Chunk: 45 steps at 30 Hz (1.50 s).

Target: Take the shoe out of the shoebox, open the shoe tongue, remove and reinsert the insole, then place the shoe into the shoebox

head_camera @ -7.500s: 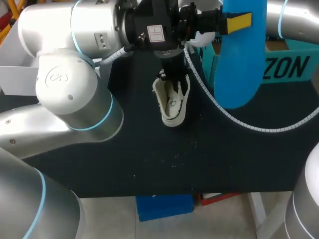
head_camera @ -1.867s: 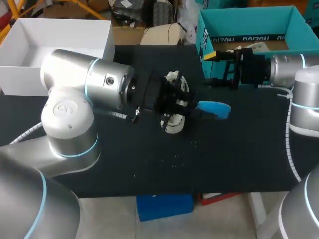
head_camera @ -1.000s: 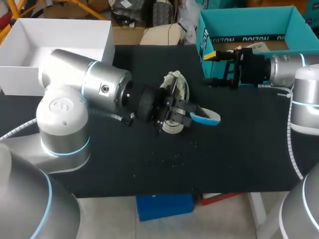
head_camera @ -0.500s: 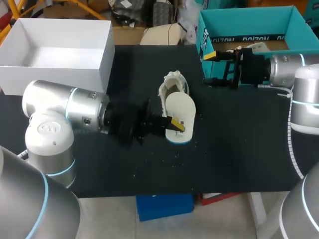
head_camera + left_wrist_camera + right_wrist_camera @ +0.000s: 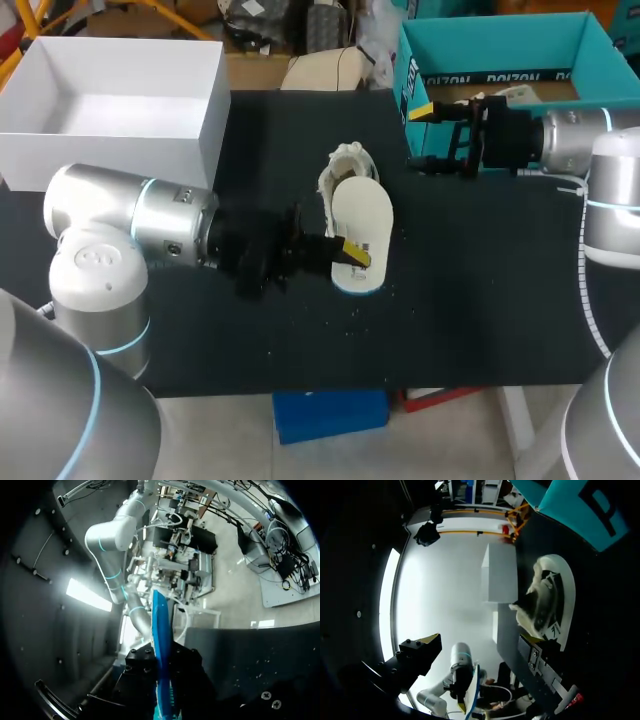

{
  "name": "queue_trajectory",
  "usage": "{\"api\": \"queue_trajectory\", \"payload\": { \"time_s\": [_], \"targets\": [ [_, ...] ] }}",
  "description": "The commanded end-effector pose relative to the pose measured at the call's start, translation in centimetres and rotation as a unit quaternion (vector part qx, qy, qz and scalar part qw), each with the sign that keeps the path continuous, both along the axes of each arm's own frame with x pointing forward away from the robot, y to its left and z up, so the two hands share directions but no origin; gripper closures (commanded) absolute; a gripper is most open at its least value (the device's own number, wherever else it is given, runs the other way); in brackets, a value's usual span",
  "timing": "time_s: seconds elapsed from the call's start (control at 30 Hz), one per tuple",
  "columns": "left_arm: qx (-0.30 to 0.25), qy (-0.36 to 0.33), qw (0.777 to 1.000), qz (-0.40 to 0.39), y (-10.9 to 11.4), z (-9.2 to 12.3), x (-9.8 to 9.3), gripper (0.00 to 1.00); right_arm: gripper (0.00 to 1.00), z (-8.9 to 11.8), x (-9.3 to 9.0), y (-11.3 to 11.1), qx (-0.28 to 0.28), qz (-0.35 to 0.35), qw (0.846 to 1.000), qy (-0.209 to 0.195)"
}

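Dark block lettering runs along the near wall of the teal shoebox (image 5: 450, 82) in the head view. The right arm (image 5: 560, 140) cuts it off, but a whole word shows inside the box. The right wrist view catches part of one large dark letter on that shoebox (image 5: 580, 505). A small dark print on the pale insole (image 5: 362, 228) is too small to read.

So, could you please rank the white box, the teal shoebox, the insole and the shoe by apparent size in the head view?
1. white box and teal shoebox: near equal, the shoebox partly behind the right arm.
2. insole.
3. shoe, largely hidden behind the insole, so unsure.
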State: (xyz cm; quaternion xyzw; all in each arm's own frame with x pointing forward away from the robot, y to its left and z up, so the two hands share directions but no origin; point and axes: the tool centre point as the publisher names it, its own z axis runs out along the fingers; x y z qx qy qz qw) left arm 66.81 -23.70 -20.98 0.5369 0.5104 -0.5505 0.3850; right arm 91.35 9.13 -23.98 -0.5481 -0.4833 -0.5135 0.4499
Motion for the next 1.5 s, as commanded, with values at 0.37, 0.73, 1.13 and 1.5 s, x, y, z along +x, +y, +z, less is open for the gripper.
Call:
{"api": "queue_trajectory", "payload": {
  "time_s": [0.37,0.73,1.13,1.5],
  "targets": [
    [-0.061,-0.17,0.983,0.025,0.3,-6.6,1.8,1.0,0.0,-0.1,0.0,0.1,0.0,-0.001,1.0,0.0],
    [-0.07,-0.189,0.979,0.029,0.9,-8.8,9.3,1.0,0.0,-0.1,0.0,0.1,0.0,-0.001,1.0,0.0],
    [-0.055,-0.178,0.982,0.02,0.8,-7.7,16.5,1.0,0.0,-0.1,0.0,0.1,0.0,-0.001,1.0,0.0],
    [-0.079,-0.17,0.982,0.012,0.3,-8.0,17.7,1.0,0.0,-0.1,0.0,0.1,0.0,-0.001,1.0,0.0]
  ]
}}
